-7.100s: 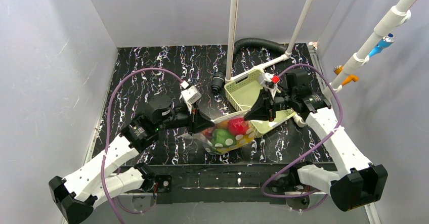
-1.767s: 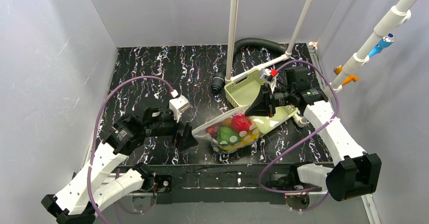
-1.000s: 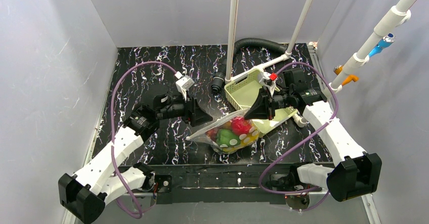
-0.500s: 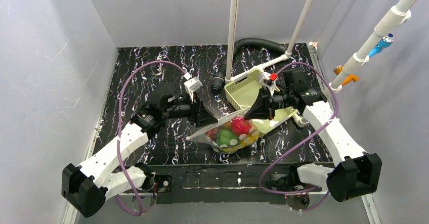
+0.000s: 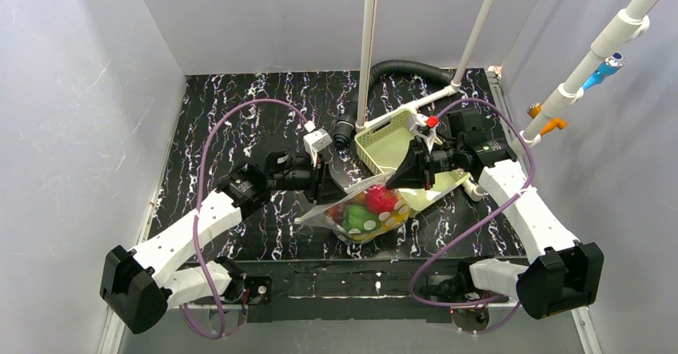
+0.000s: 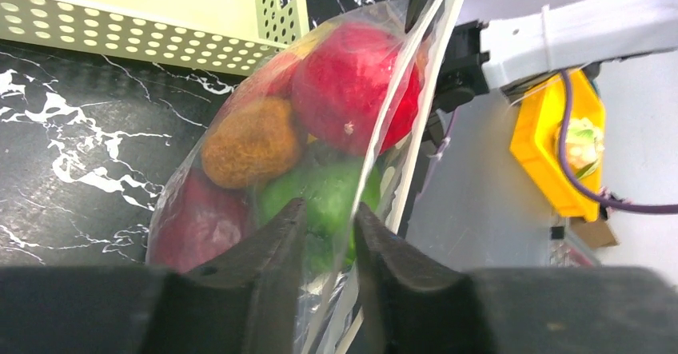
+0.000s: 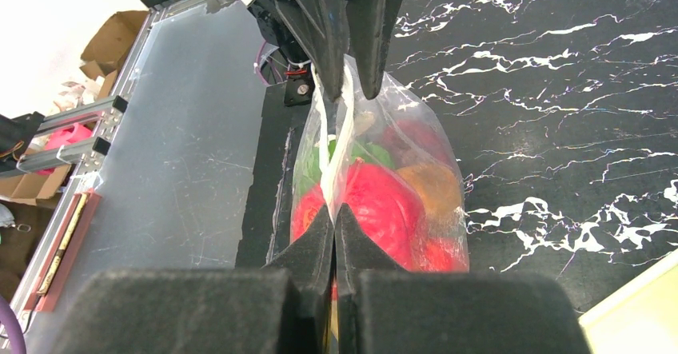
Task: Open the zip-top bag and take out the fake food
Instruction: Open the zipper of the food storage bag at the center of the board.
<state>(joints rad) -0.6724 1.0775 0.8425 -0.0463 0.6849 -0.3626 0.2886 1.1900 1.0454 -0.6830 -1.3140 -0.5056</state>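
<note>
A: Left arm?
B: Reaching forward and rightward. The left gripper (image 6: 326,214) has its fingers a narrow gap apart, straddling the zip-top bag (image 6: 248,142) edge.
A: Right arm?
B: Bent inward. The right gripper (image 7: 335,214) is pinched tight on the same bag, tips facing the left's.

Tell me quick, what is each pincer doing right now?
Left pincer: open, tips either side of the bag.
Right pincer: shut on the bag.
</note>
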